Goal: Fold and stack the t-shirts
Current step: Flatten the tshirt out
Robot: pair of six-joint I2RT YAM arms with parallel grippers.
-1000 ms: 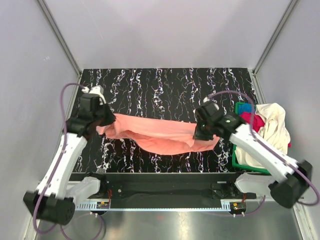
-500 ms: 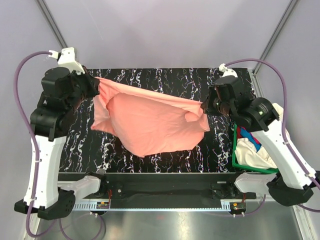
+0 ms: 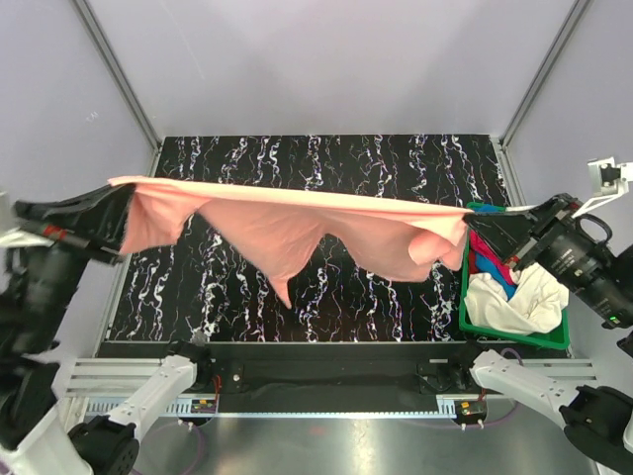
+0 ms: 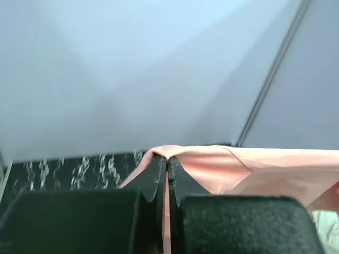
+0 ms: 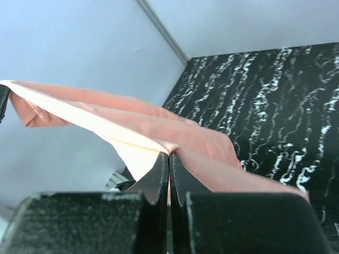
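Note:
The salmon-pink t-shirt (image 3: 297, 223) hangs stretched in the air high above the table, held taut by its two ends. My left gripper (image 3: 117, 201) is shut on its left end, also seen in the left wrist view (image 4: 168, 160) with the cloth (image 4: 254, 166) running off to the right. My right gripper (image 3: 475, 220) is shut on its right end; the right wrist view (image 5: 169, 155) shows the shirt (image 5: 106, 119) stretching away to the left. A cream-white shirt (image 3: 519, 302), a magenta one (image 3: 488, 245) and a blue one (image 3: 499, 275) lie in the basket.
The green plastic basket (image 3: 463, 315) stands at the table's right edge under my right arm. The black marbled table (image 3: 326, 158) lies below the hanging shirt. Grey walls close in the back and both sides.
Both arms have risen and swung apart towards the camera, lifting the salmon shirt off the table and pulling it from a slack bundle into a taut, wide span.

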